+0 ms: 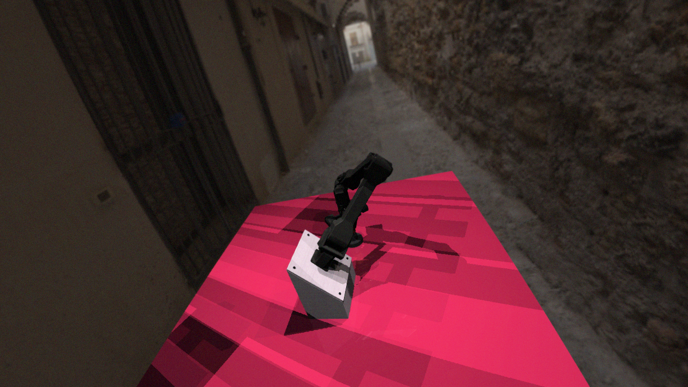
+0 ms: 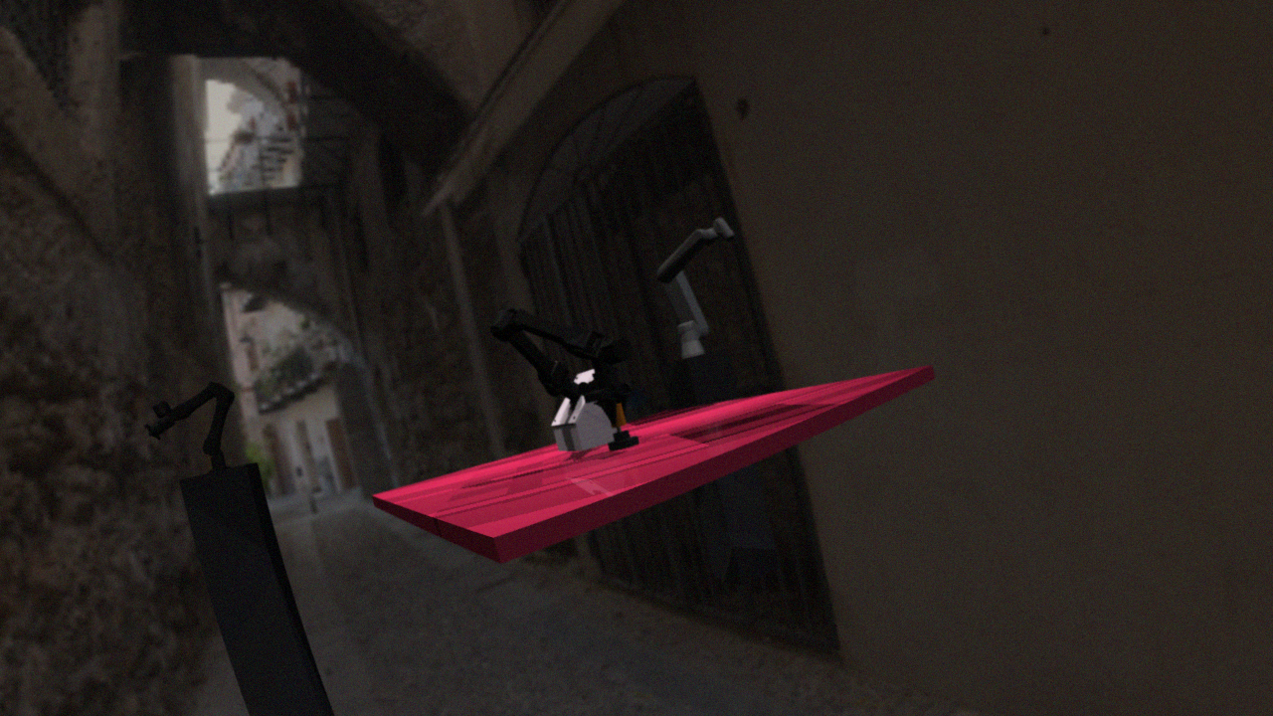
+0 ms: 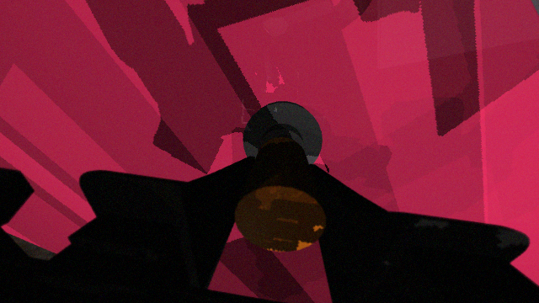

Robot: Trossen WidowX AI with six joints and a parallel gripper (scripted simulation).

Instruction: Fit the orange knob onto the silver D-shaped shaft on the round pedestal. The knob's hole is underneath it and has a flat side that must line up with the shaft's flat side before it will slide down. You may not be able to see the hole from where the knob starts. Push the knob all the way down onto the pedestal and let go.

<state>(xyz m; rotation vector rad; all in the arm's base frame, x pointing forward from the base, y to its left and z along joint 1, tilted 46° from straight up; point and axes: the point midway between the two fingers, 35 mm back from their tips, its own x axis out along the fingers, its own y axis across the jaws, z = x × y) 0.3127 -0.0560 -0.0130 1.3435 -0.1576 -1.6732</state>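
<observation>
The orange knob stands upright over the dark round pedestal. In the wrist view its round end faces the camera, and its body runs down between the fingers towards the pedestal's middle. My gripper is shut on the knob. In the exterior view the knob's lower end is at or very close to the pedestal's top; I cannot tell if a small gap is left. The silver shaft, the hole and both flat sides are hidden. The arm hides the knob in the top view.
The arm is mounted on a grey box with a sloping white top, close beside the pedestal. Both stand on a pink table crossed by shadows. Other arms show in the background of the exterior view.
</observation>
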